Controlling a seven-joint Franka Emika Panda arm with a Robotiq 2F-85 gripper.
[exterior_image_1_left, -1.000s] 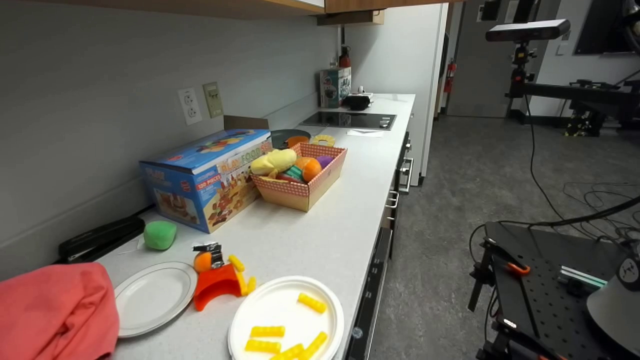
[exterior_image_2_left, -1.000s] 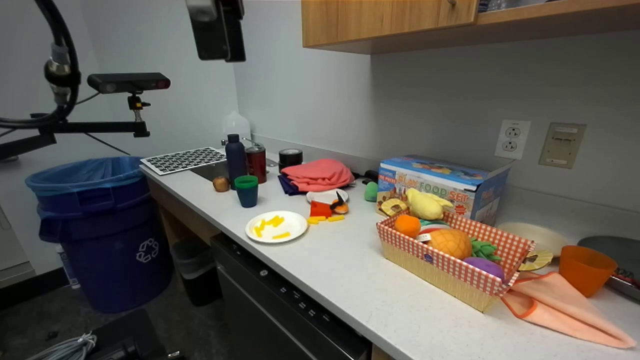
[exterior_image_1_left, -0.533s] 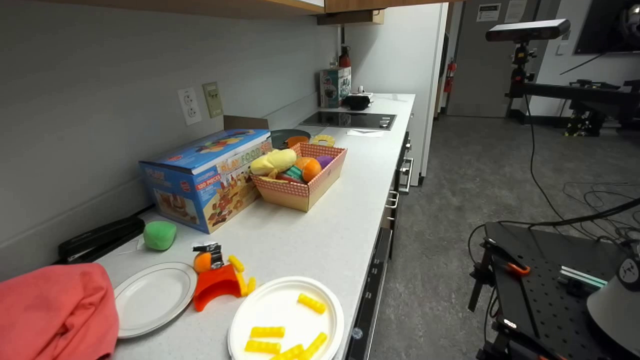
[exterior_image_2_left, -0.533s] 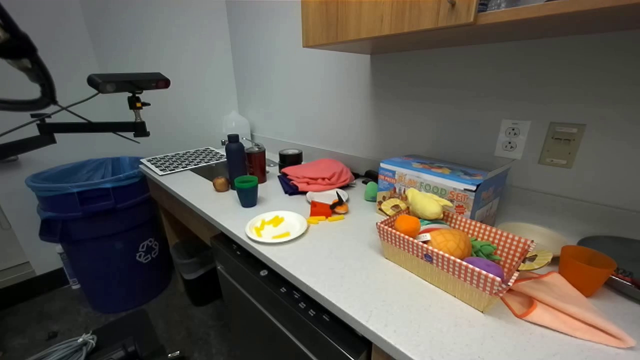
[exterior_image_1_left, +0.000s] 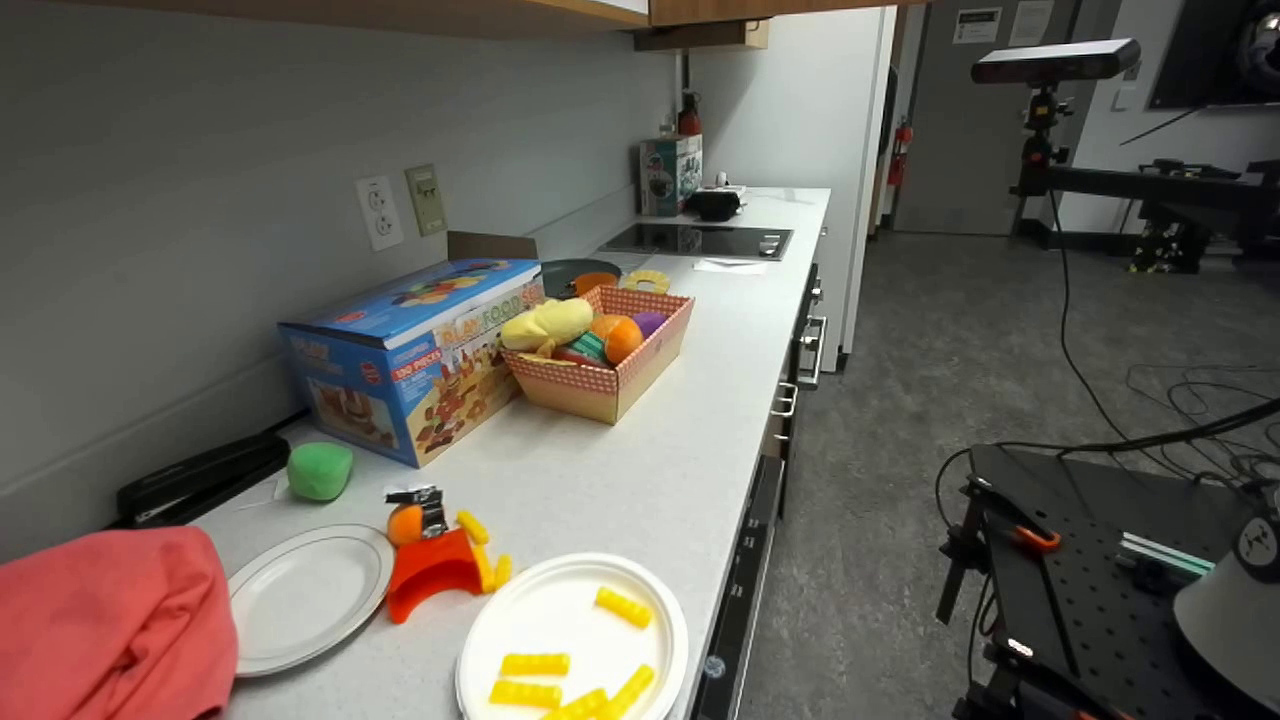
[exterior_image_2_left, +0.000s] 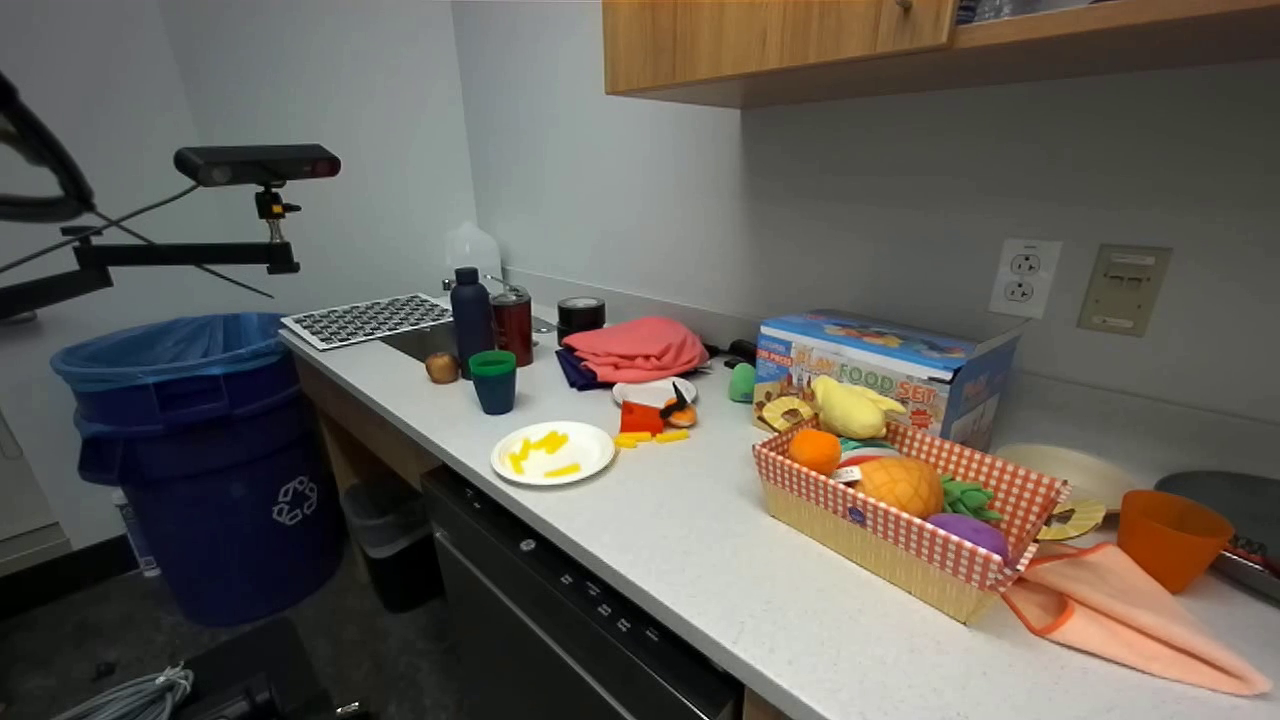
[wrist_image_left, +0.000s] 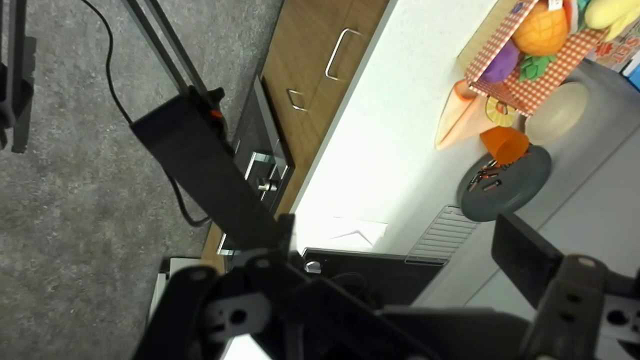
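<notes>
My gripper (wrist_image_left: 400, 242) shows in the wrist view with its black fingers wide apart and nothing between them. It is outside both exterior views. Beyond the fingers are the cooktop (wrist_image_left: 370, 272), a wire rack (wrist_image_left: 440, 232), a dark grey plate (wrist_image_left: 532, 182) and an orange cup (wrist_image_left: 505, 145). A checked basket (exterior_image_2_left: 850, 540) holds toy food; it also shows in the wrist view (wrist_image_left: 482, 37). A white plate (exterior_image_1_left: 560, 605) holds several yellow fries (exterior_image_1_left: 535, 663). More fries lie beside a red fry holder (exterior_image_1_left: 430, 562), near an empty white plate (exterior_image_1_left: 305, 600).
A play food box (exterior_image_1_left: 400, 350) stands against the wall behind the basket. A blue bottle (exterior_image_2_left: 472, 320), a green-rimmed cup (exterior_image_2_left: 494, 385) and a red cloth (exterior_image_2_left: 640, 348) are farther along the counter. An upper cabinet (exterior_image_2_left: 780, 45) overhangs it. A camera on a stand (exterior_image_1_left: 1055, 62) is beside the counter.
The dark arm or gripper part at the top of an exterior view has left the picture. The cable at the left edge has shifted left. The counter items have not moved.
</notes>
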